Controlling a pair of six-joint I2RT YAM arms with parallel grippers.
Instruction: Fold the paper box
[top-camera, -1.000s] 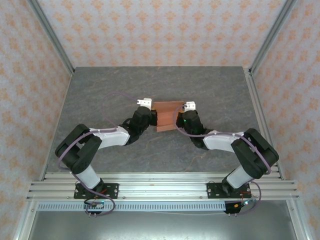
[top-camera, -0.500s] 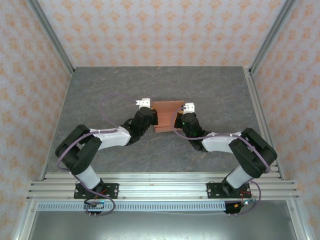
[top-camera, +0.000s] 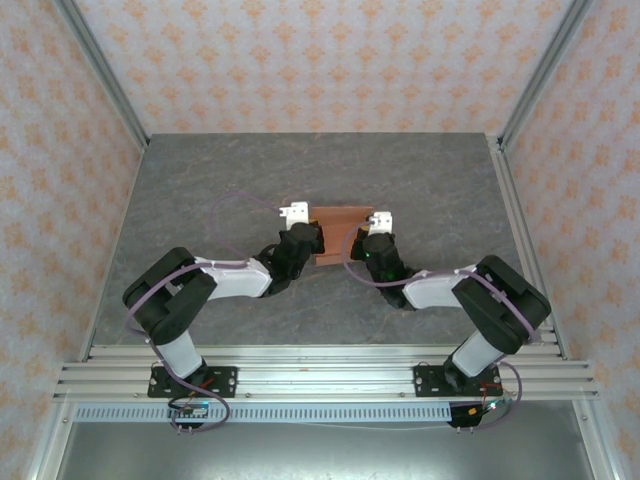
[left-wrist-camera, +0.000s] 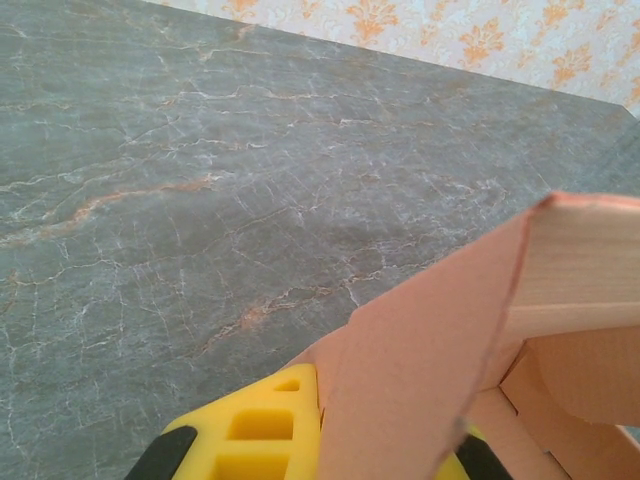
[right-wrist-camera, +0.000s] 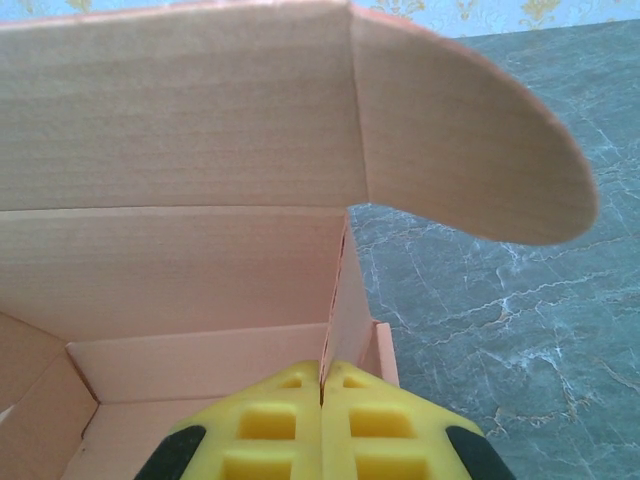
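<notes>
Only the left fingers have drawn inward since a second ago, and the box between the two hands still looks about as wide from above, with its sides pulled up. At the near edge, the left arm (top-camera: 228, 277) and the right arm (top-camera: 435, 288), two in all, rise from the rail (top-camera: 320, 375) and bend toward the middle of the grey marbled tabletop (top-camera: 200, 180). There the left fingers (top-camera: 308, 240) and the right fingers (top-camera: 362, 242) meet the one paper box (top-camera: 340, 222), one pair at each side of it.

In the left wrist view the left fingers (left-wrist-camera: 255, 430) are closed on a salmon-orange panel of the paper box (left-wrist-camera: 420, 370). The panel stands up between the yellow pads and hides most of the far one.

In the right wrist view the right fingers (right-wrist-camera: 270, 425) are shut pad against pad, with the box's thin side wall pinched at the seam. Beyond them the paper box (right-wrist-camera: 180, 260) is half formed. It has a floor, a back wall and a raised lid panel showing pale ribbed inner card. One rounded flap (right-wrist-camera: 460, 140) sticks out to the right over bare tabletop. Patterned walls (top-camera: 320, 60) close the far side.
</notes>
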